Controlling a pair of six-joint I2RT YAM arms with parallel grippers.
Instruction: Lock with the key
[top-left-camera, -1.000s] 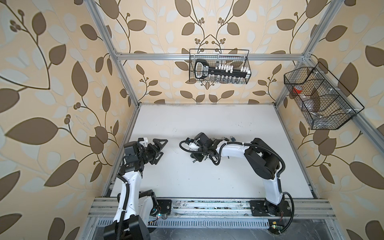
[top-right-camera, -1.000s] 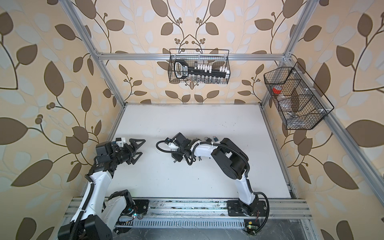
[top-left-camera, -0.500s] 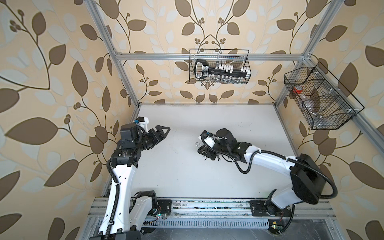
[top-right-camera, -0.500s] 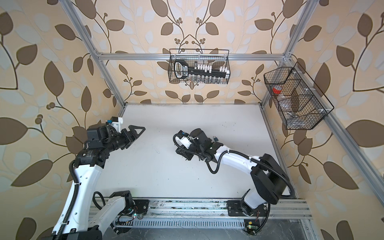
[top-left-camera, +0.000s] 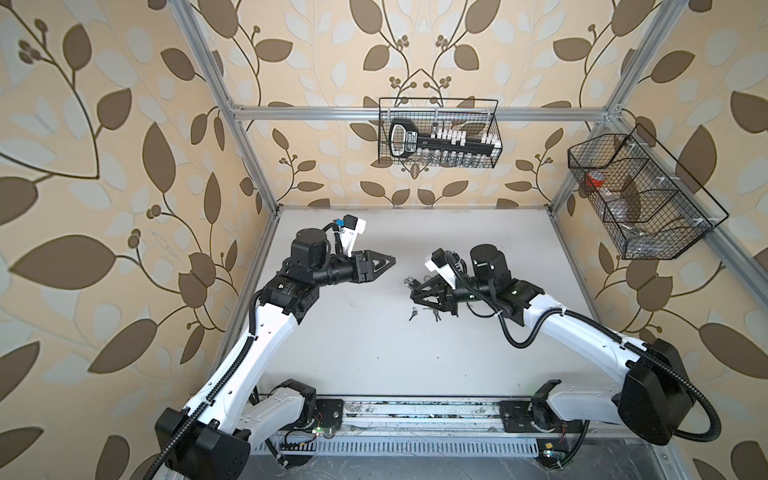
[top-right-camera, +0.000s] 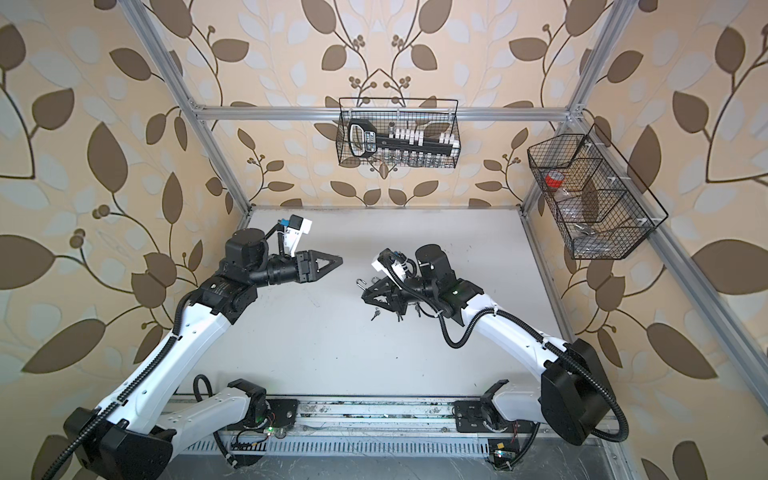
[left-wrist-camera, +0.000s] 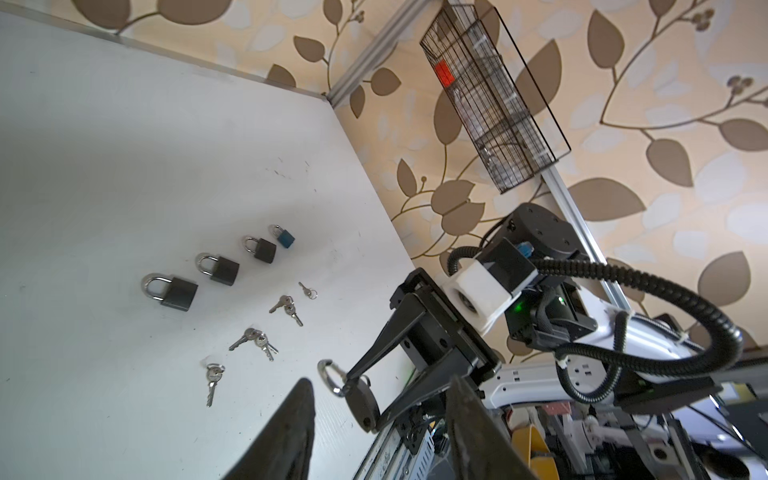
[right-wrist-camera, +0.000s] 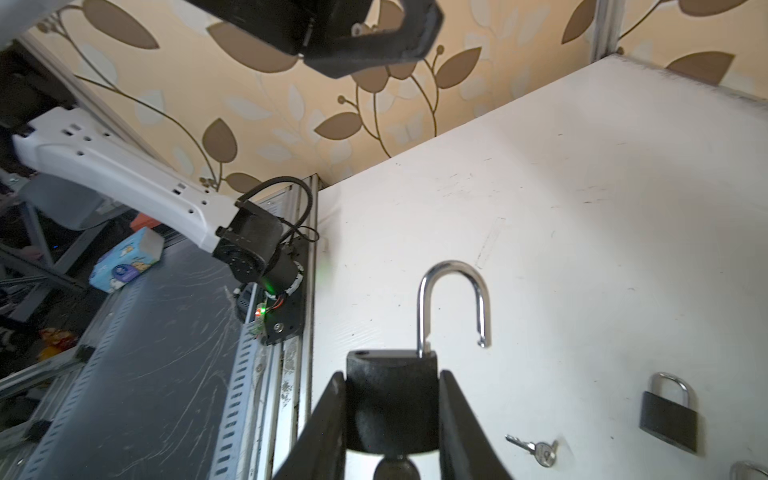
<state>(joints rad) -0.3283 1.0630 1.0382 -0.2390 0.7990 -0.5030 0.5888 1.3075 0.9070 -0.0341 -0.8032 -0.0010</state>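
Observation:
My right gripper (right-wrist-camera: 392, 376) is shut on the body of a black padlock (right-wrist-camera: 392, 399), held above the white table (top-left-camera: 374, 365). Its steel shackle (right-wrist-camera: 453, 291) stands open, one end free. A dark key head (right-wrist-camera: 395, 467) shows under the lock's body, between my fingers. In both top views the right gripper (top-left-camera: 415, 286) (top-right-camera: 365, 293) hangs near the table's middle. My left gripper (top-left-camera: 392, 261) (top-right-camera: 340, 261) is raised and points at it from the left, a short gap away. In the left wrist view the left gripper (left-wrist-camera: 380, 379) is open and empty, with the held padlock (left-wrist-camera: 361, 401) ahead.
Three black padlocks (left-wrist-camera: 178, 293) (left-wrist-camera: 222, 270) (left-wrist-camera: 264, 249) and a small blue one (left-wrist-camera: 286, 237) lie in a row on the table. Several loose key bunches (left-wrist-camera: 255, 338) (top-left-camera: 412, 313) lie near them. Wire baskets hang on the back wall (top-left-camera: 438, 133) and right wall (top-left-camera: 640, 199).
The right arm swung its elbow out to the right, still holding the padlock. The left arm rose and reached toward the middle, and its jaws narrowed.

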